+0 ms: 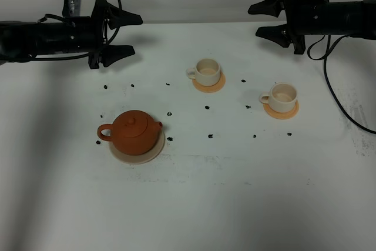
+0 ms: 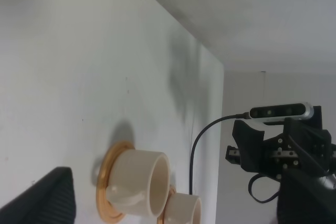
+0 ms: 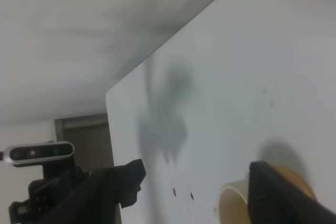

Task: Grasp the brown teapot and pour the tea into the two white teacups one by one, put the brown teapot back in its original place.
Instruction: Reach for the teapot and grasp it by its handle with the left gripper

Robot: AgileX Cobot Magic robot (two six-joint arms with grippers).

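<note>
- Seen from a high camera: a white worktop (image 1: 247, 192), dotted with small black specks (image 1: 207, 107), with two black robot arms reaching in from either side at the far edge.
- The brown teapot (image 1: 136, 132) sits at about 8 o'clock from the middle of the worktop. It stands upright on a round beige saucer (image 1: 154, 152), lid on. Its loop handle points to 9 o'clock and its short spout to 3 o'clock.
- The first cup (image 1: 207, 72) stands at about 1 o'clock from the middle, on an orange coaster (image 1: 210, 87). It is small and cream-white, its handle points to 9 o'clock and its inside looks pale.
- The second cup (image 1: 284, 96) stands at about 3 o'clock on its own orange coaster (image 1: 281, 111), handle also to 9 o'clock. The two cups are well apart from each other and from the teapot.
- The left pincer (image 1: 136, 34) hangs at about 10 o'clock, pointing toward 3 o'clock. Its jaws are spread wide with nothing between them, well clear of the teapot.
- The right pincer (image 1: 254, 20) hangs at about 1 o'clock near the far edge, pointing toward 9 o'clock. Its jaws are about half open and grip nothing.
- The left wrist camera looks across the worktop at both cups on their coasters, the first cup (image 2: 140, 182) nearer and the second cup (image 2: 184, 208) behind it, with the right arm (image 2: 283, 150) beyond.
- A black cable (image 1: 338, 95) trails from the right arm across the worktop's 3 o'clock edge.
</note>
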